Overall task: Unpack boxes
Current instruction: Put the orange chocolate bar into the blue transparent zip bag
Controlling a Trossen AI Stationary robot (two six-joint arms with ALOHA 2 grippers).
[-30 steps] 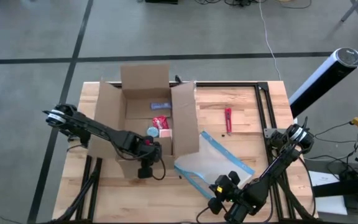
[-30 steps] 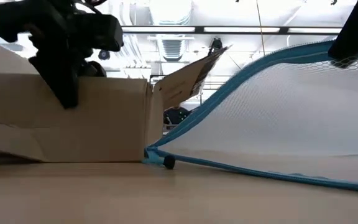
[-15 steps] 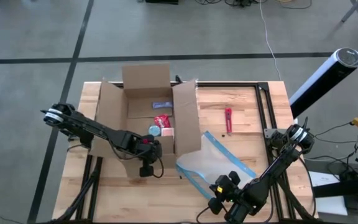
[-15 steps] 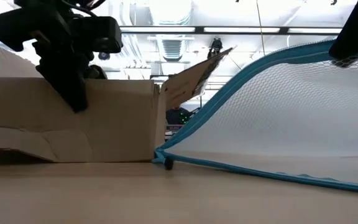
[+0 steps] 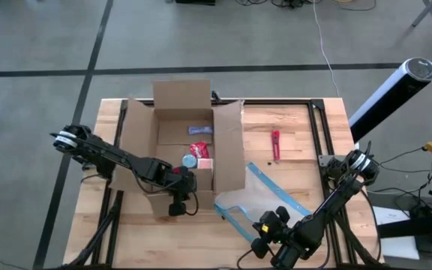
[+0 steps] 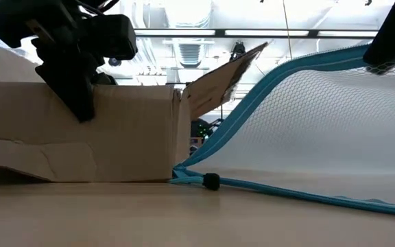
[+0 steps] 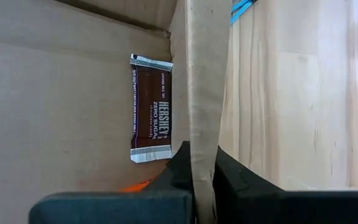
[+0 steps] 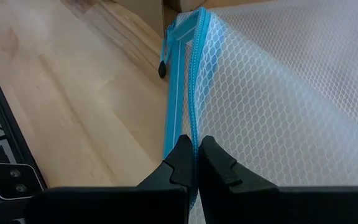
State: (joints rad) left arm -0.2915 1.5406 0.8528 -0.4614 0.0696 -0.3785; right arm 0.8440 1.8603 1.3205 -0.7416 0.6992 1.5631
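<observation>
The left gripper's (image 7: 202, 167) fingers (image 7: 176, 165) are pinching tight on the near wall of the open cardboard box (image 5: 172, 127), one finger inside and one outside, while the box is sitting toward the table's (image 5: 291, 124) left-centre with its flaps standing open. Inside it a brown chocolate bar (image 7: 151, 107) is lying flat on the floor, with a red packet (image 5: 200, 151) and a round blue-topped item (image 5: 190, 160) nearby. The right gripper's (image 8: 196, 155) fingers are clamping closed on the blue zipper edge of a clear mesh pouch (image 5: 257, 196) just beside the box's right flap, and a small red tool (image 5: 275, 144) is lying well apart on the wood
</observation>
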